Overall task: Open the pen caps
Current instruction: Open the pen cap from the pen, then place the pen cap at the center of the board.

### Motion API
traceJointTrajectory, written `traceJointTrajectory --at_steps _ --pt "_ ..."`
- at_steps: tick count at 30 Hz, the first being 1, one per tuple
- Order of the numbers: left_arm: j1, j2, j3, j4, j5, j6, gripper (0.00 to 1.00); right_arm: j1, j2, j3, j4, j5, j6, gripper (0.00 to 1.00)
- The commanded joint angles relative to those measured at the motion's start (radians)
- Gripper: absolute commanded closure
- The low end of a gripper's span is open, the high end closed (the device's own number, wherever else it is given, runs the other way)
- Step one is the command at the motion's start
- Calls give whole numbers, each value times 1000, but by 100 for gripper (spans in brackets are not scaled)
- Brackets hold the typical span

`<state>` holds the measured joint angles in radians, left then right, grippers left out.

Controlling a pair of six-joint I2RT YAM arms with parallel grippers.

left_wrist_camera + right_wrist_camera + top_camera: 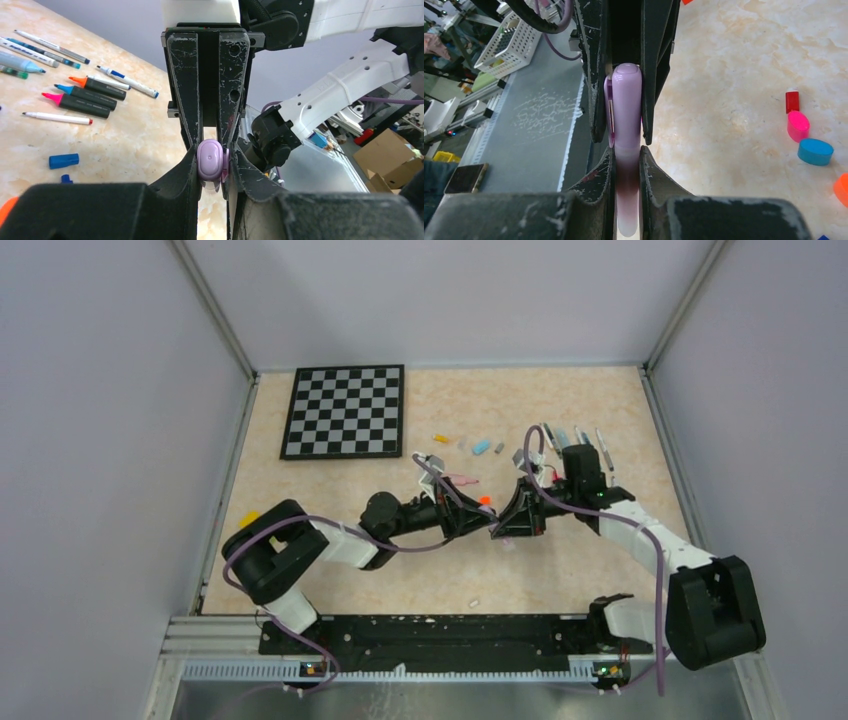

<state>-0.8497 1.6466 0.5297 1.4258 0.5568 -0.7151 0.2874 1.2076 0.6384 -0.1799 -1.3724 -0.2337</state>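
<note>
Mid-frame, our left hand (212,155) clamps the lilac cap (212,165) and our right hand (626,155) clamps the pen (626,105), so we can pull them apart.

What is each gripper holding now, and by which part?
Both hold one lilac plastic pen: the left gripper pinches its rounded cap end, and the right gripper clamps its barrel.

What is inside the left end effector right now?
A lilac pen, pinched by the left end effector, rounded end toward its camera. The right end effector grips the rest. Fingers cover the pen's sides.
</note>
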Motion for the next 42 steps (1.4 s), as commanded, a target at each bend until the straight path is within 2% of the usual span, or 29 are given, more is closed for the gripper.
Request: traceJointTrajectory --at_steps 1,5,10,15,19,21,25,29,32,35,42 --pt "50 -90 70 28 -129 98 100 11 37 68 -167 46 -154 100" --pt "221 -152 168 -63 -131 95 100 13 89 116 -337 66 -304 100" --pt "393 -160 296 -67 -135 35 100 31 112 122 -359 58 -310 100" --pt "435 -172 344 -55 -127 12 100 34 128 143 -373 76 -324 100" --pt "436 -190 295 -85 -52 -48 100 -3 83 150 -345 228 -308 100" --pt "433 -202 259 -131 -8 -96 100 -78 55 161 -333 314 -292 100" --pt "383 -226 196 -292 51 -104 100 -299 -13 166 -319 428 -265 100" --pt "249 -190 219 -531 25 6 100 -502 -50 157 -289 589 -250 100" --pt "110 -97 321 -737 -91 115 99 -580 -32 156 -259 709 -238 100" --pt "27 30 445 -851 -161 158 98 -639 6 162 -229 786 -221 100" --pt "-89 298 771 -1103 -309 230 98 -792 57 179 -211 788 -192 100"
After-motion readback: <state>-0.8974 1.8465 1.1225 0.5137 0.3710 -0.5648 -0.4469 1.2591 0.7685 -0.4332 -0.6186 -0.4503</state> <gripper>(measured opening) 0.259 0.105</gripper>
